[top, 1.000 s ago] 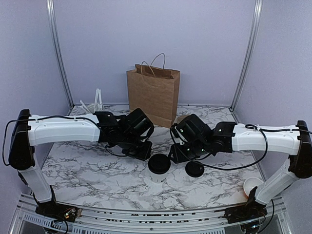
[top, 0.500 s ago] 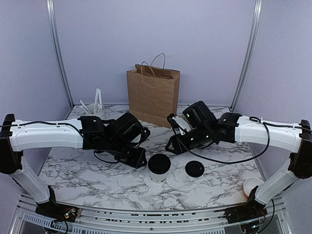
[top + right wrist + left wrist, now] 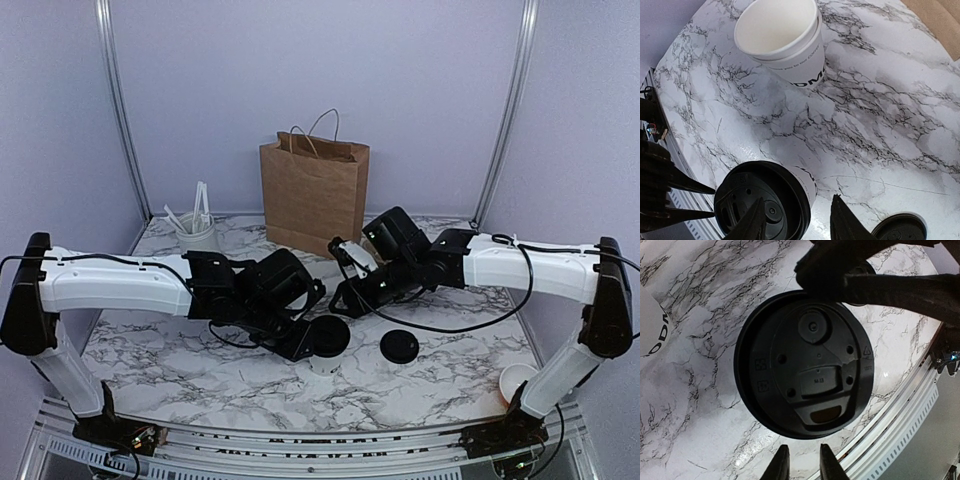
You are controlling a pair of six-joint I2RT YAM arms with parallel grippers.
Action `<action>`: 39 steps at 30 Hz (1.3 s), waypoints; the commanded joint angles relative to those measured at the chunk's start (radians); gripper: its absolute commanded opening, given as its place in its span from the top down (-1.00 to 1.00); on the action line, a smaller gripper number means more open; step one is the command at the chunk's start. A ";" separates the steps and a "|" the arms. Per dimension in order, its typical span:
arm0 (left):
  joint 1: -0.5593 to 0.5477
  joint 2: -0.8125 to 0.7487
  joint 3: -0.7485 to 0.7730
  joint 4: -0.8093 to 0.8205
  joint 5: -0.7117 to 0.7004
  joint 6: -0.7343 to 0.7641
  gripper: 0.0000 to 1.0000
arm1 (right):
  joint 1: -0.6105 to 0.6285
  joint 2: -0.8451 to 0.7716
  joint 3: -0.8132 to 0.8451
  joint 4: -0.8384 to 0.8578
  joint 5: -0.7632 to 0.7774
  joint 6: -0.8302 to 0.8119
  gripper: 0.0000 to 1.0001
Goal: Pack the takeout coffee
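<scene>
The takeout coffee (image 3: 327, 340) is a white paper cup with a black lid, standing upright at the table's front centre. My left gripper (image 3: 297, 346) hovers right at its left side. In the left wrist view the lid (image 3: 805, 365) fills the frame beyond my left gripper (image 3: 803, 446), whose fingers stand slightly apart with nothing between them. My right gripper (image 3: 342, 303) hangs just behind and above the cup. In the right wrist view my right gripper (image 3: 798, 198) is open, one finger over the coffee (image 3: 765, 205) and the other to its right.
A brown paper bag (image 3: 315, 195) stands open at the back centre. A loose black lid (image 3: 399, 346) lies right of the coffee. A lidless stack of white cups (image 3: 782, 40) stands further left, a holder of stirrers (image 3: 195, 232) back left, another cup (image 3: 518, 380) front right.
Both grippers drew back from the coffee, then the left gripper swung right to the cup's side. The right gripper shifted left, staying above and behind it. The cup has not moved.
</scene>
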 commanded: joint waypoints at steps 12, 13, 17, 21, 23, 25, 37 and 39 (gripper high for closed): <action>0.015 0.058 0.066 0.005 -0.059 0.015 0.56 | -0.005 -0.007 -0.009 0.051 -0.011 0.038 0.16; 0.020 0.060 0.066 0.005 -0.061 0.016 0.56 | -0.005 -0.010 -0.012 0.052 -0.012 0.042 0.16; 0.038 0.071 0.073 0.004 -0.064 0.023 0.56 | -0.002 -0.024 -0.027 0.058 -0.011 0.056 0.16; 0.056 0.085 0.085 0.005 -0.064 0.041 0.56 | 0.000 -0.038 -0.046 0.065 -0.010 0.075 0.16; 0.067 0.093 0.092 0.004 -0.062 0.048 0.56 | 0.003 -0.047 -0.055 0.067 -0.007 0.086 0.16; 0.078 0.103 0.107 0.004 -0.059 0.057 0.56 | 0.007 -0.055 -0.063 0.067 -0.001 0.102 0.16; 0.144 0.183 0.194 0.005 -0.026 0.112 0.56 | 0.035 -0.131 -0.105 0.053 0.103 0.257 0.13; 0.149 0.189 0.204 0.004 -0.022 0.119 0.56 | 0.039 -0.145 -0.109 0.050 0.120 0.276 0.13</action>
